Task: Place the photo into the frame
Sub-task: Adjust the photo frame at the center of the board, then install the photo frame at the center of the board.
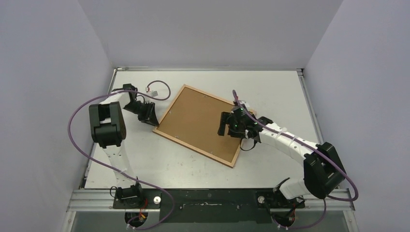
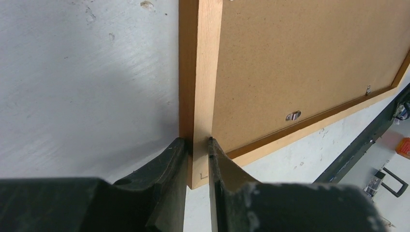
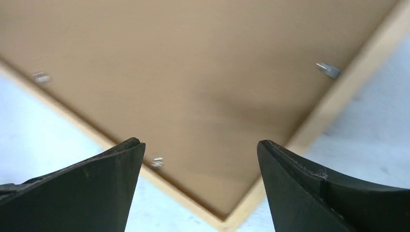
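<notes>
Lying back-up and skewed on the worktop (image 1: 270,87), the frame (image 2: 200,72) looks stiff, light and thin, probably with a fragile pane underneath, so take it by a rail near a corner, not by the backing board (image 1: 198,123). At its left corner the left gripper (image 2: 196,145) is clamped across the rail. The right gripper (image 3: 200,154) hangs wide open above the board's right part, touching nothing; no photo in view.

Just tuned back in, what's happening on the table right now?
The left gripper has its fingers closed on a corner of the frame, which lies face down on the table with the brown backing sheet in it. The right gripper hangs open over the backing. The photo is not in view.
</notes>
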Motion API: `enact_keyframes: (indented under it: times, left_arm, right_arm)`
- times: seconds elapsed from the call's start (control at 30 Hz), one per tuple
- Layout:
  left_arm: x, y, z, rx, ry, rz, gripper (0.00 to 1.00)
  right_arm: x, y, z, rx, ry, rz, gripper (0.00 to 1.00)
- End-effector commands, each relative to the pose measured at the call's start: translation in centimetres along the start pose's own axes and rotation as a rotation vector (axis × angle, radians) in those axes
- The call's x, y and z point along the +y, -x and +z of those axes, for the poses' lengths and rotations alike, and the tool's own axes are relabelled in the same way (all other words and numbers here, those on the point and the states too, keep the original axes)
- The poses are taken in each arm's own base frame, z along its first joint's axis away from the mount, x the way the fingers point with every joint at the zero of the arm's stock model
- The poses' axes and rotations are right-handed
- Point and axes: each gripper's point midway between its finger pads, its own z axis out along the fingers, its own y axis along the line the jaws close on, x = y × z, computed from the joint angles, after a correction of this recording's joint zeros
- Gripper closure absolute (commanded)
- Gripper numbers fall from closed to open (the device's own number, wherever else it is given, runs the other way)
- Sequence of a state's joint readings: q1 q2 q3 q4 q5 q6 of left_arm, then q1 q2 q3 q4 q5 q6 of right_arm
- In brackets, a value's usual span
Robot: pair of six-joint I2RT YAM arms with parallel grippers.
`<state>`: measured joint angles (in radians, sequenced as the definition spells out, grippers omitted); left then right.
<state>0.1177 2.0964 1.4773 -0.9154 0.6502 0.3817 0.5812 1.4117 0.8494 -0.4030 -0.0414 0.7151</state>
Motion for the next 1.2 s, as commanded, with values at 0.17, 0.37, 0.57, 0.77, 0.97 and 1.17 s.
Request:
enact_keyframes:
  times: [0.17, 0.37, 0.57, 0.77, 0.97, 1.17]
  left_arm:
    - [-0.7, -1.6, 0.0, 0.024, -0.007, 0.070, 0.93]
    - [-0.4, -2.1, -0.1, 0.038, 0.024, 0.117, 0.96]
    - [0.4, -2.7, -0.3, 0.051, 0.073, 0.150, 0.98]
    - [0.8, -2.9, -0.2, 0.054, 0.090, 0.151, 0.98]
    - [0.6, -2.6, -0.4, 0.046, 0.090, 0.152, 0.98]
    - [0.5, -2.6, -0.4, 0.044, 0.087, 0.149, 0.98]
  right_arm:
    - [18.5, 4.1, -3.9, -0.084, 0.603, -0.504, 0.10]
    - [24.1, 2.9, 0.3, 0.019, 0.768, -0.772, 0.10]
    - [26.1, -0.2, 2.5, 0.116, 0.881, -0.837, 0.09]
    - [27.2, -3.2, 4.4, 0.186, 0.894, -0.881, 0.08]
    - [27.0, -4.0, 5.7, 0.212, 0.871, -0.883, 0.08]
    - [26.3, -4.8, 6.4, 0.236, 0.858, -0.878, 0.08]
